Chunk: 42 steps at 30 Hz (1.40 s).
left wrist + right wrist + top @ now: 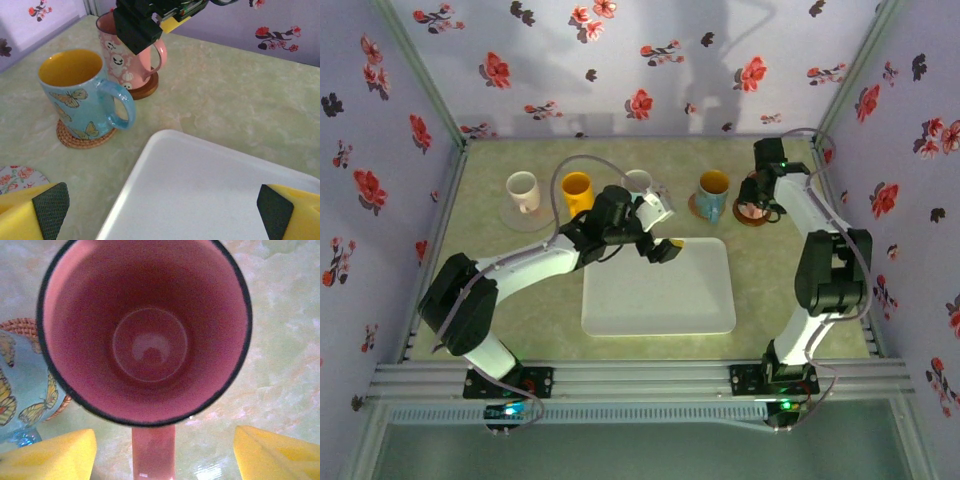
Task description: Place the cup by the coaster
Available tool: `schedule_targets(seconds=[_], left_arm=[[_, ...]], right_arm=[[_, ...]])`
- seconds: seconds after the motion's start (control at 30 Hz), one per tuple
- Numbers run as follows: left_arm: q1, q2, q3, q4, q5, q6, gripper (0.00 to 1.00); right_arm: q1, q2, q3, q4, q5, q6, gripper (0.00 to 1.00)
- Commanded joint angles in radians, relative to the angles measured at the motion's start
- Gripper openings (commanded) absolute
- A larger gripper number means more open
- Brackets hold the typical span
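Note:
The pink cup (127, 65), printed with small skull faces, stands upright on a round wooden coaster (148, 89) at the back right of the table. My right gripper (162, 457) hangs straight over it, open. Its yellow fingers (50, 455) stand on either side of the cup's handle (152, 447), with gaps between them and the handle. In the top view this gripper (756, 198) covers most of the cup (748, 210). My left gripper (162, 210) is open and holds nothing, above the middle of the far edge of the white tray (210, 190).
A blue butterfly cup (75, 100) sits on a woven coaster (82, 142) just left of the pink cup. A yellow cup (577, 190), a small white cup (638, 182) and a white cup (523, 190) line the back. A floral coaster (20, 177) lies near the tray (660, 290).

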Motion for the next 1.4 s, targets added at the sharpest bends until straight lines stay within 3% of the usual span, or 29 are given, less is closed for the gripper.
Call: schedule_targets(seconds=[0.0, 0.13, 0.5, 0.9, 1.37], left_arm=[[-0.009, -0.035, 0.039, -0.019, -0.026, 0.01, 1.0], [-0.01, -0.04, 0.069, -0.054, -0.034, 0.021, 1.0], [-0.009, -0.065, 0.126, -0.094, -0.069, 0.039, 1.0], [0.001, -0.128, 0.257, -0.28, -0.221, -0.015, 1.0], [0.12, -0.388, 0.03, -0.228, -0.485, -0.068, 1.0]], right_arm=[[0.006, -0.057, -0.017, 0.01, 0.001, 0.01, 0.82], [0.007, -0.109, -0.031, 0.016, 0.001, 0.014, 0.99], [0.017, -0.301, -0.092, 0.054, -0.031, 0.007, 1.0], [0.051, -0.589, -0.269, 0.186, 0.003, -0.049, 1.0], [0.051, -0.908, -0.61, 0.472, -0.045, -0.088, 1.0]])
